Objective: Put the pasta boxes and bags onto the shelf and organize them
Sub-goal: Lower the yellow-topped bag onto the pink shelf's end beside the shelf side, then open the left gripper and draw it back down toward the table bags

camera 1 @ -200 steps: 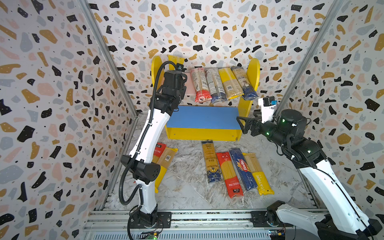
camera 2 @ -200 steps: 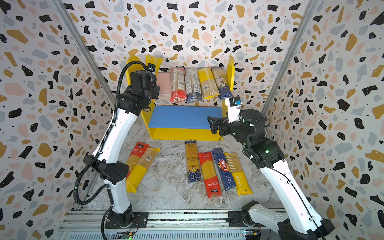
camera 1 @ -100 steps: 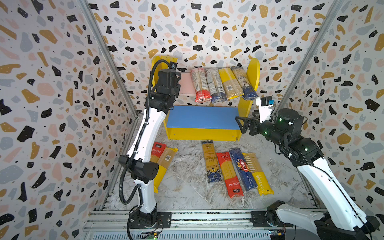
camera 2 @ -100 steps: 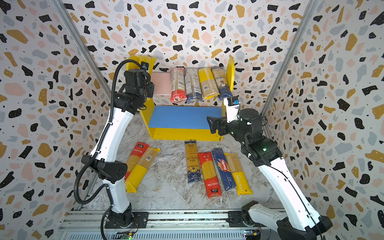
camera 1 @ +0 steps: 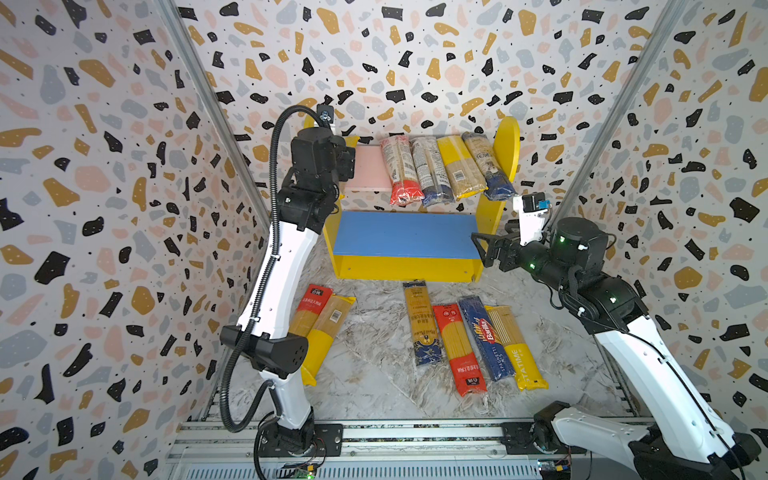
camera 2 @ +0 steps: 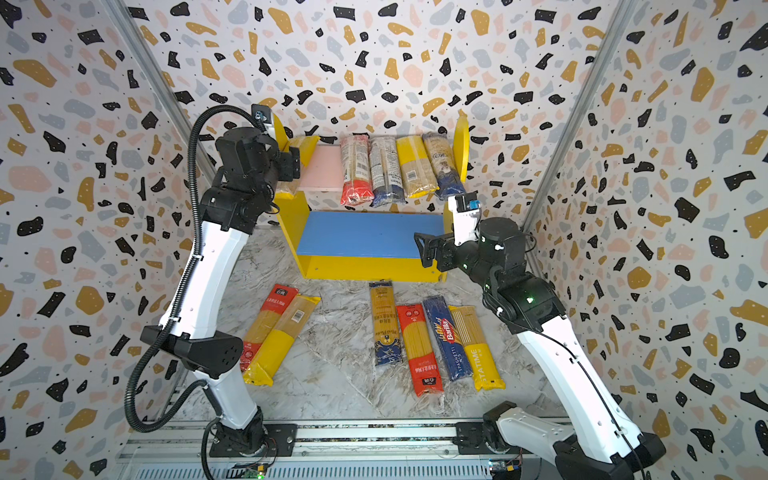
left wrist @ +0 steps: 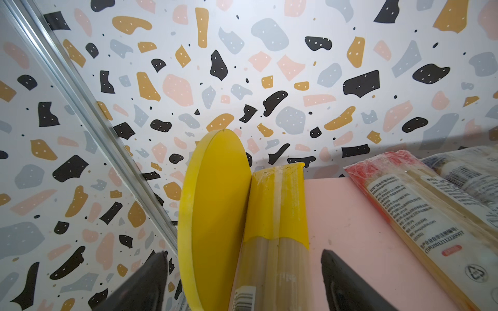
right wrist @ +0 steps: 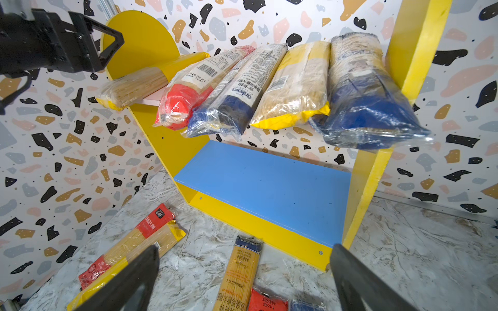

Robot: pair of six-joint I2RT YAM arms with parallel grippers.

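Yellow-ended pack looks sketchy up there

Left fingers gape either side of it, gripping nothing. It leans on the side panel of the shelf, overhanging the pink board, so a brush could tip it off. Right fingers wide open, empty.

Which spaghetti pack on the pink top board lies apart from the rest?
The yellow-ended pack against the shelf's left yellow side panel, just in front of the left gripper; four other packs sit side by side at the right end.
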